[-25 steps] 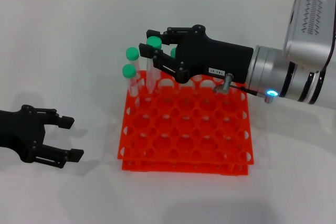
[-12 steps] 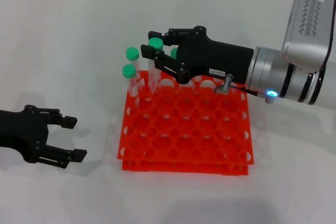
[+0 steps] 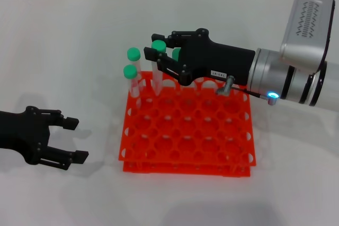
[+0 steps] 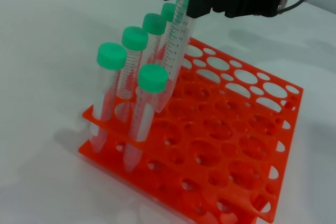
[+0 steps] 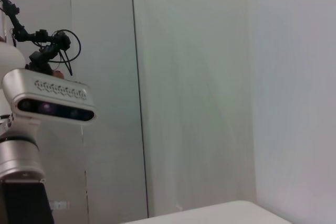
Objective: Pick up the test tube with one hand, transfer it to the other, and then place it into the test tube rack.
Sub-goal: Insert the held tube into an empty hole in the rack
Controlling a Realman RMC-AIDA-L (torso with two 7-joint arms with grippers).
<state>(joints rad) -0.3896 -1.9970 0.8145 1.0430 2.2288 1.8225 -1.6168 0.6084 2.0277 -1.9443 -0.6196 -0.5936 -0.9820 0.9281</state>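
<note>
Head view downward, left wrist close: shared rack.

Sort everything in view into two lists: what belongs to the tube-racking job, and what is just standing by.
In the job:
- slender clear green-capped test tube, held near its cap
- white-labelled black right gripper, shut on it
- bright orange-red plastic grid rack
- open black left gripper, off to the rack's left

Standing by:
- five other green-capped tubes already racked
- white table

Your right claw is black, white-labelled, on a silver wrist with a blue light; lower left, your left claw is plain black.
</note>
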